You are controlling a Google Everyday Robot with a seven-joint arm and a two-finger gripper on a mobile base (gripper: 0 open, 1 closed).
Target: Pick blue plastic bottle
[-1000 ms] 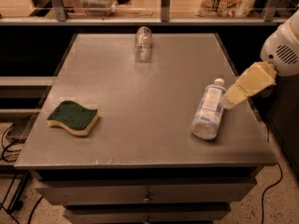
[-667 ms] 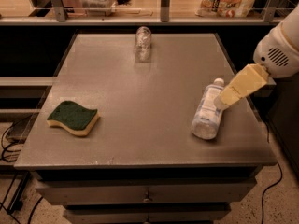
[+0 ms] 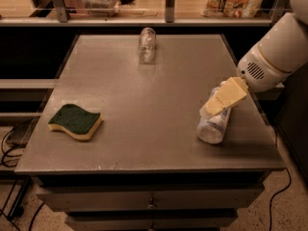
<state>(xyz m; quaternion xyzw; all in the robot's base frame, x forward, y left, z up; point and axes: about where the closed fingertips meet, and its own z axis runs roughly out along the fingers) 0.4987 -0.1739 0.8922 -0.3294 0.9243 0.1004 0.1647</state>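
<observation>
Grey metal table (image 3: 144,90), shelf (image 3: 144,22) behind. At 8 o'clock sponge (image 3: 75,121), at 12 clear bottle (image 3: 147,44). At 4 o'clock blue plastic bottle (image 3: 211,128) lies flat, pale label. Over its upper end gripper (image 3: 211,109); open or closed, cannot tell.

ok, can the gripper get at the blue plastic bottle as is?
Probably yes: the gripper hangs right over the blue plastic bottle, which lies near the edge of the table, with nothing between them.

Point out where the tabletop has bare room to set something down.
The widest bare patch of the grey metal table lies mid-table, between the green-and-yellow sponge, the small clear bottle at the far edge and the blue-labelled plastic bottle. The right edge is crowded: the hand hangs over that bottle.
</observation>
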